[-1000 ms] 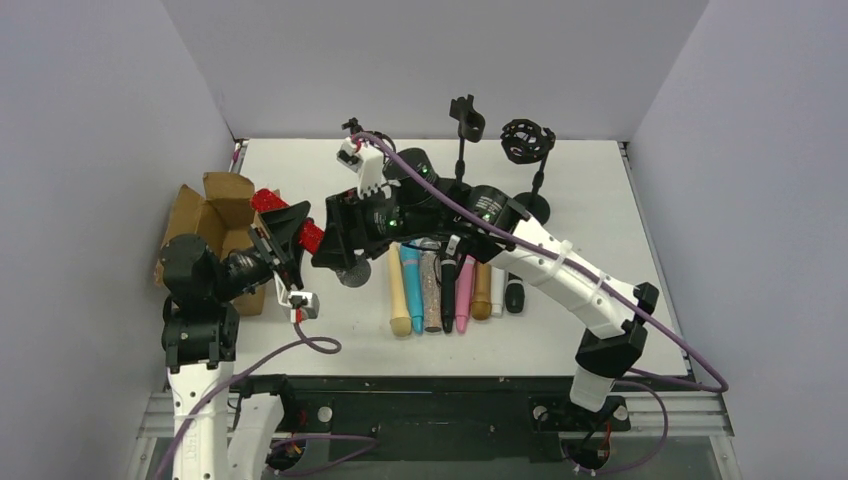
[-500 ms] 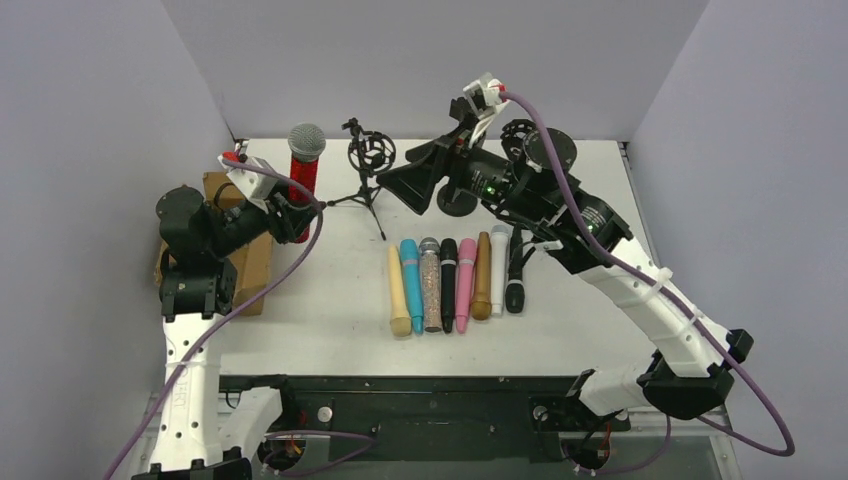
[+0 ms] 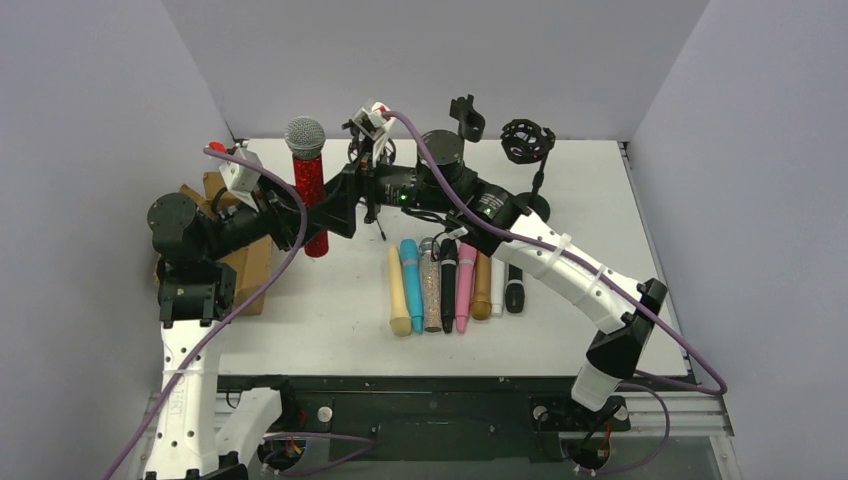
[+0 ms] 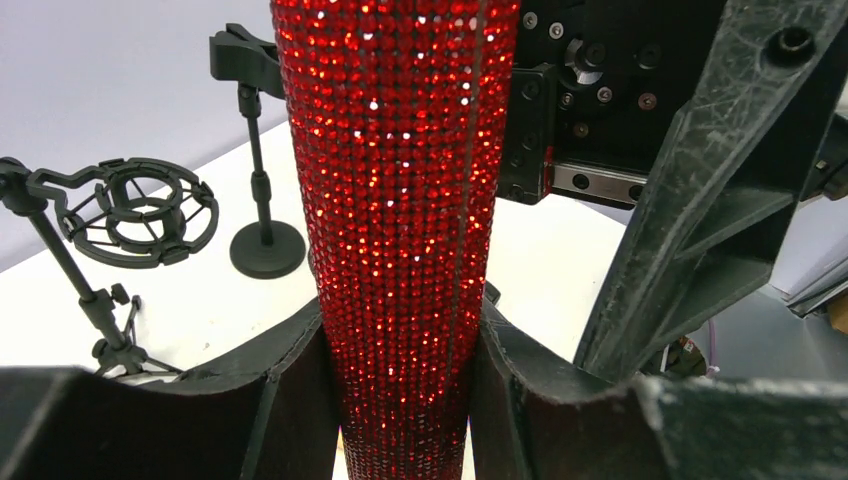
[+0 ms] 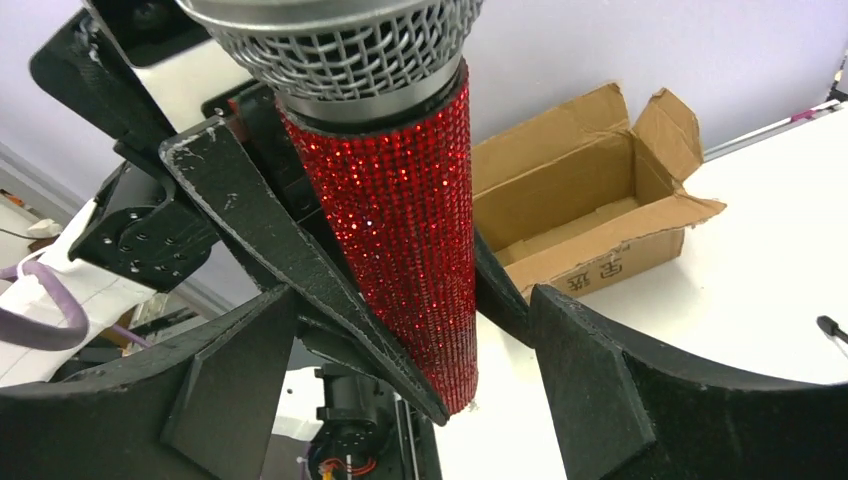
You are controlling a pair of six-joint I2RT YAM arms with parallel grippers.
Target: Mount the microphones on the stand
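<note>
My left gripper (image 3: 298, 218) is shut on the lower body of a red glittery microphone (image 3: 311, 200) and holds it upright, grey mesh head (image 5: 340, 45) on top. My right gripper (image 3: 336, 205) reaches in from the right. Its open jaws stand on either side of the red microphone's (image 5: 405, 240) lower end without touching it. Several more microphones lie in a row on the table, from cream (image 3: 399, 290) and teal (image 3: 412, 282) to a black one (image 3: 515, 290). A shock-mount stand (image 3: 527, 140), a clip stand (image 3: 465, 120) and a small tripod stand (image 3: 368, 150) wait at the back.
An open cardboard box (image 5: 590, 220) lies at the table's left edge, behind my left arm. My right arm stretches across the middle, above the far ends of the row of microphones. Grey walls close in the left, back and right sides.
My right arm has swung from the stands at the back over to the red microphone, and its jaws have opened wider. My left arm has brought the microphone slightly rightward, still gripped.
</note>
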